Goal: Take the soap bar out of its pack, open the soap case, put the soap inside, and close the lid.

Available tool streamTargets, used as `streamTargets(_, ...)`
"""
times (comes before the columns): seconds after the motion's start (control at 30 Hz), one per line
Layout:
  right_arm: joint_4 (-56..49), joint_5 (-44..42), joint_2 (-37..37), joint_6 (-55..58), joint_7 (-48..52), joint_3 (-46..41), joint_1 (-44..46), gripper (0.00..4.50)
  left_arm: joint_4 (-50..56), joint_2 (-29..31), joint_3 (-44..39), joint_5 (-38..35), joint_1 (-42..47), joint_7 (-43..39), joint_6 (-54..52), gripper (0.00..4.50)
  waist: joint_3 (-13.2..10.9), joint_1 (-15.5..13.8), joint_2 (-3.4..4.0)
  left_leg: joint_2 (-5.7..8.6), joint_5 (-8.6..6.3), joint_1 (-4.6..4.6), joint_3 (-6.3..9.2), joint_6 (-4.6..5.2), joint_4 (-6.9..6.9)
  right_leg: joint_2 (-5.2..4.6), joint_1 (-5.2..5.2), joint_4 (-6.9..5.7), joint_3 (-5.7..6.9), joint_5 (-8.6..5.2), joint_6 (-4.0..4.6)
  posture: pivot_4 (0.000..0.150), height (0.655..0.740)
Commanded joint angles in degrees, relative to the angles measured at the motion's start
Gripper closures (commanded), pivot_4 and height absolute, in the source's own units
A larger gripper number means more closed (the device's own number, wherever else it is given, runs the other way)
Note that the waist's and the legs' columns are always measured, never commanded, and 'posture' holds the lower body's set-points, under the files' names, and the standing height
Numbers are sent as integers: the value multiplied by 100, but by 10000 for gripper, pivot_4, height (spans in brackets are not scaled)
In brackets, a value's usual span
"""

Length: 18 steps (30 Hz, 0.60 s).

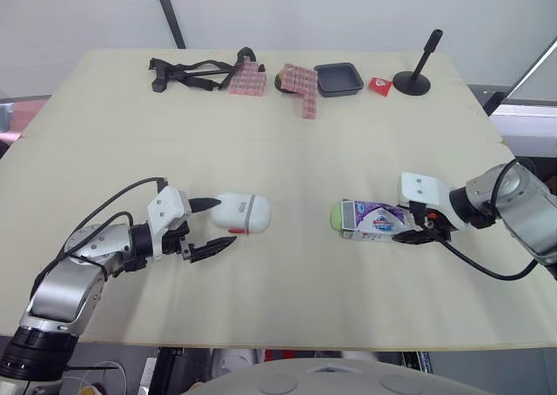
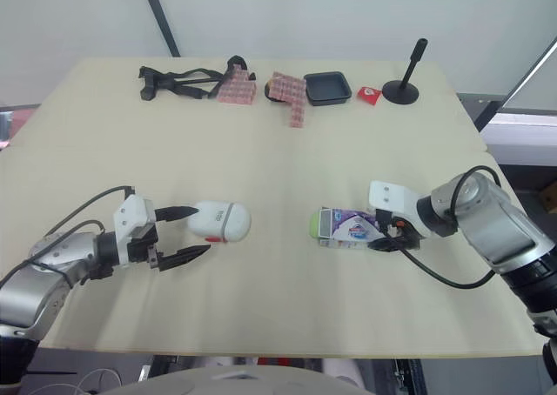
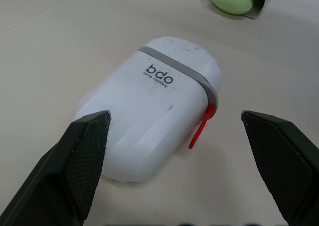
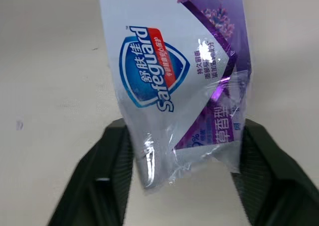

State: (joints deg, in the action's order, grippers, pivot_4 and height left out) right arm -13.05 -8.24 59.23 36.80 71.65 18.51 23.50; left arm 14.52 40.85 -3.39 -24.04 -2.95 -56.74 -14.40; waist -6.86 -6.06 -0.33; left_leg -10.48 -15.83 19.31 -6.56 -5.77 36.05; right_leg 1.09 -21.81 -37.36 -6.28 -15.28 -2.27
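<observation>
Left end effector (image 1: 223, 222) gaping wide at one end of the white soap case (image 1: 244, 212) lying on the worktop (image 1: 305, 151), right end effector (image 4: 184, 131) pinching the soap pack (image 1: 374, 219), green soap bar (image 1: 336, 215) peeking out opposite

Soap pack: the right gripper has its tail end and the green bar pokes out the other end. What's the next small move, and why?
Probably lift the right gripper slightly, tipping the soap pack so the soap bar slides out onto the table. The bar already protrudes from the open end, and the left gripper sits open around the closed soap case, not free to pull.
</observation>
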Motion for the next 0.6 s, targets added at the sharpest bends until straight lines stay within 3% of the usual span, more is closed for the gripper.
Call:
streamTargets(0.03,-194,-30,187,60,117,-170,23,24739,-32,24,-10,94,-7,27,25,0,0,-3,0,0,0,0,0,0,0,-1,0,1,0,0,0,1500,7400)
streamTargets(0.6,-799,23,895,-27,458,-294,81,24739,-90,-30,48,169,21,39,109,0,-2,-18,4,0,0,2,0,0,-1,0,0,1,0,0,0,1500,7400)
